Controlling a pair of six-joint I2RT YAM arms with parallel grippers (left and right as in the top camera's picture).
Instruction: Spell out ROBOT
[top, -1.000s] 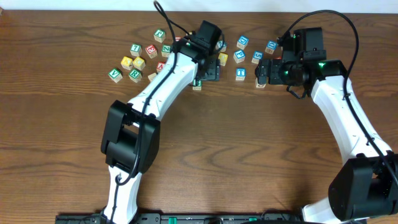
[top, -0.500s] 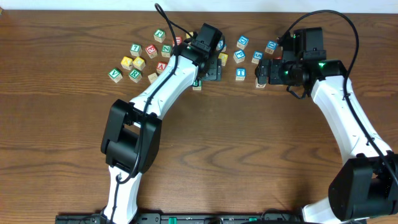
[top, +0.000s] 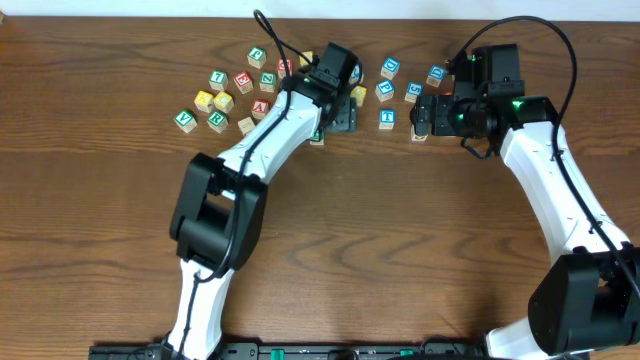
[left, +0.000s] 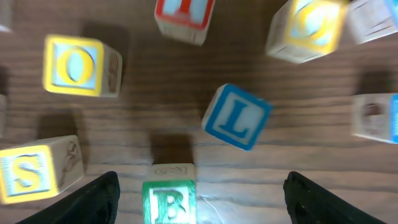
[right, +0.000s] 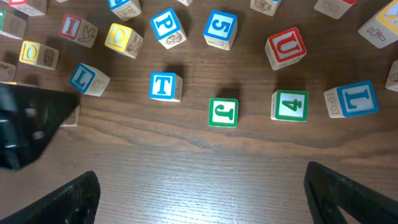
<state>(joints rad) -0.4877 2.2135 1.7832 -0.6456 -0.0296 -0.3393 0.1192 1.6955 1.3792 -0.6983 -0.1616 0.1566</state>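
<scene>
Wooden table (right: 199, 168), right wrist view: green J cube (right: 223, 112) near green 4 cube (right: 289, 105); red U cube (right: 286, 46) beyond the 4; blue P cube (right: 168, 27) beside blue 5 cube (right: 220, 28). Left wrist view: blue L cube (left: 236, 117), turned askew; yellow S cube (left: 28, 174); red cube (left: 185, 15), cropped, letter I.

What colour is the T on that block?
Blue, on a white face with a blue border. The T block shows best in the right wrist view.

B cube (left: 169, 202) between left pincer (left: 200, 194) fingers (left: 93, 200), L cube (left: 236, 117) beyond
</scene>
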